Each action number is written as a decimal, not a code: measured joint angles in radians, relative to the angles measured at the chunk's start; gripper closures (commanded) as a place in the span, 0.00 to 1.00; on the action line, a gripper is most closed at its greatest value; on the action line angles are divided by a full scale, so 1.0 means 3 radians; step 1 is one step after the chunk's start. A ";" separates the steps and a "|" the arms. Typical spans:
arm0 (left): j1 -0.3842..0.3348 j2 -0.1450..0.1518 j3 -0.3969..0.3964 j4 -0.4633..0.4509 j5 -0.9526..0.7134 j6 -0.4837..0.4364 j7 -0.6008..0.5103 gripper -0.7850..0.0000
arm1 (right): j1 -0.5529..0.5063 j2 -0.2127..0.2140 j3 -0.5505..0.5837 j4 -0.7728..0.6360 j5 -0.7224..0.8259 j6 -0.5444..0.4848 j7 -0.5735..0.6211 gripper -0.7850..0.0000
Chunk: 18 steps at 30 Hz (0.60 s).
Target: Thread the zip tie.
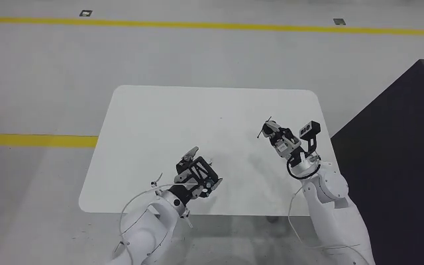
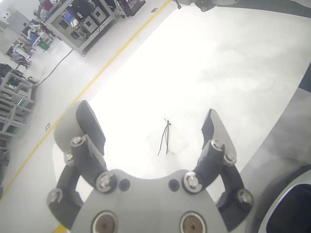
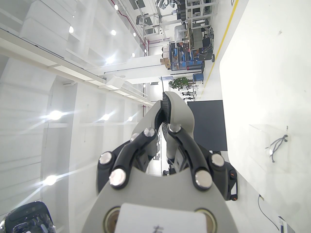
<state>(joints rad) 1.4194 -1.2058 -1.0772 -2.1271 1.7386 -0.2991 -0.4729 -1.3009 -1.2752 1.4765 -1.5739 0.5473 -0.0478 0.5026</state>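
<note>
Black zip tie [image 3: 162,85] is clamped in the fully closed right gripper [image 3: 164,99], held above the right side of the white tabletop [image 1: 199,112]. Left gripper [image 2: 147,107] has its fingers spread wide with nothing between them, over several loose zip ties [image 2: 164,139] lying in a clear tray [image 3: 257,132] on the tabletop

We take this for a robotics lab hall, yellow floor line [image 1: 199,26], aluminium-frame equipment cage [image 2: 80,18], storage shelves [image 2: 14,90], distant robot arm [image 3: 163,1], high ceiling lights [image 3: 113,32].
</note>
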 measured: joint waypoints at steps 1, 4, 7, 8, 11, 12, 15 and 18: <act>-0.0016 -0.0003 0.0036 -0.0010 0.0026 -0.0042 -0.0032 0.00 | 0.0000 0.0000 0.0000 0.0000 0.0000 0.0000 0.0000 1.00; -0.0224 -0.0062 0.0170 0.0010 -0.0246 -0.0086 -0.0434 0.00 | 0.0000 0.0000 0.0000 0.0000 0.0000 0.0000 0.0000 1.00; -0.0747 -0.0156 0.0323 0.0212 -0.0932 -0.0133 -0.1092 0.00 | 0.0000 0.0000 0.0000 0.0000 0.0000 0.0000 0.0000 1.00; -0.0929 -0.0188 0.0397 0.0304 -0.1070 -0.0128 -0.1302 0.00 | 0.0000 0.0000 0.0000 0.0000 0.0000 0.0000 0.0000 1.00; -0.1505 -0.0303 0.0613 0.0669 -0.1470 0.0002 -0.1841 0.00 | 0.0000 0.0000 0.0000 0.0000 0.0000 0.0000 0.0000 1.00; -0.1717 -0.0343 0.0672 0.0811 -0.1561 0.0082 -0.2006 0.00 | 0.0000 0.0000 0.0000 0.0000 0.0000 0.0000 0.0000 1.00; -0.2073 -0.0421 0.0768 0.1072 -0.1674 0.0250 -0.2285 0.00 | 0.0000 0.0000 0.0000 0.0000 0.0000 0.0000 0.0000 1.00; -0.2136 -0.0436 0.0768 0.1115 -0.1907 0.0274 -0.2243 0.00 | 0.0000 0.0000 0.0000 0.0000 0.0000 0.0000 0.0000 1.00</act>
<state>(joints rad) 0.7787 -1.3367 -0.8469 -1.7925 1.1665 -0.2169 -1.1458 -1.3009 -1.2752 1.4765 -1.5739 0.5473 -0.0478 0.5026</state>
